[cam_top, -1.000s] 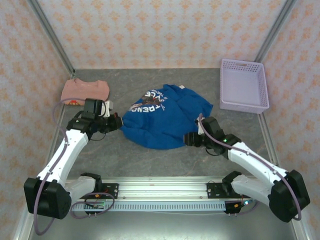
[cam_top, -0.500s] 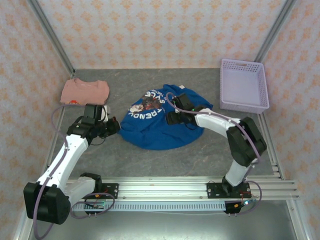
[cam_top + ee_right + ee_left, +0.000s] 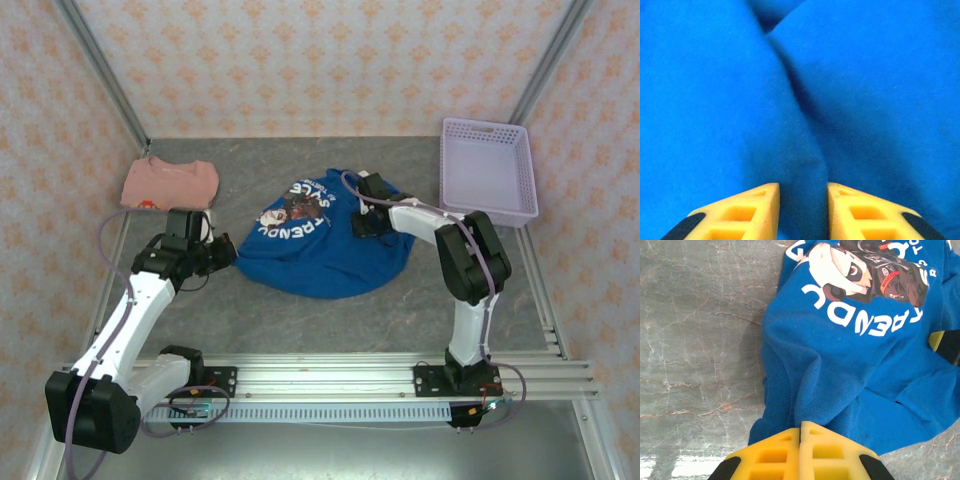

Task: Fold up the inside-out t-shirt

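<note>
The blue t-shirt [image 3: 312, 258] lies crumpled in a rounded heap at the centre of the grey table [image 3: 300, 325], with its white lettering and cartoon print [image 3: 300, 212] facing up at the heap's upper left. The left gripper [image 3: 228, 253] sits at the t-shirt's left edge, left of centre in the top view. In the left wrist view its yellow fingers [image 3: 830, 452] are pressed together at the bottom of the frame, pinching a fold of the t-shirt [image 3: 850, 370] where a ridge of cloth runs down into the tips; the print [image 3: 865, 275] is in the upper right and bare table [image 3: 695, 340] fills the left side. The right gripper [image 3: 358, 225] rests on the upper right part of the heap, just right of the print, its arm bent back toward the lower right. In the right wrist view its fingers [image 3: 760, 200] stand narrowly apart at the bottom edge with a raised crease of the t-shirt [image 3: 715, 100] between them; whether they pinch that crease cannot be told. A folded pink shirt [image 3: 170, 182] lies at the upper left of the table, well apart from the t-shirt, and a lilac basket [image 3: 487, 213] stands at the upper right.
</note>
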Controlling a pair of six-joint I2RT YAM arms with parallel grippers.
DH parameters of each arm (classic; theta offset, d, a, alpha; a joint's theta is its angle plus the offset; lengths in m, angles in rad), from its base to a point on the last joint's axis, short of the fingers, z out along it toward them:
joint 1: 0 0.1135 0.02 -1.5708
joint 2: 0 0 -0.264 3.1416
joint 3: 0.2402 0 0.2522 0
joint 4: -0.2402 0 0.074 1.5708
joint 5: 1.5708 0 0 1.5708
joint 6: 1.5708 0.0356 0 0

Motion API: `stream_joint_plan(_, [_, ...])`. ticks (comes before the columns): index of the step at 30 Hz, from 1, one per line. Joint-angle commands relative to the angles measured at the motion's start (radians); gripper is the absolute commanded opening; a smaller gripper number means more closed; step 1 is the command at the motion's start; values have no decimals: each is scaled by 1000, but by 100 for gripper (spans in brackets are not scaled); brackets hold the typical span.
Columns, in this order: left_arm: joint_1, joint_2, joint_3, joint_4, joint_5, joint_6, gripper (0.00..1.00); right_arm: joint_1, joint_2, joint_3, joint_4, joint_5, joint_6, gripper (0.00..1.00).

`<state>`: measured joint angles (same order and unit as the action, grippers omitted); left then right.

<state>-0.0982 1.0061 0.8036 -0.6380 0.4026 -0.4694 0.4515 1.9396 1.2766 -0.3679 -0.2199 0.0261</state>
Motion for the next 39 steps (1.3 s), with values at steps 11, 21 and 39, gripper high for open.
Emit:
stream_joint_plan(11, [9, -24, 100, 44, -36, 49, 0, -43, -12, 28, -45, -68, -4, 0])
stream_joint_plan(21, [11, -103, 189, 142, -32, 165, 0, -134, -461, 102, -59, -87, 19, 0])
stream_joint_plan(39, [9, -230, 158, -15, 61, 185, 0, -156, -916, -34, -429, 170, 42, 0])
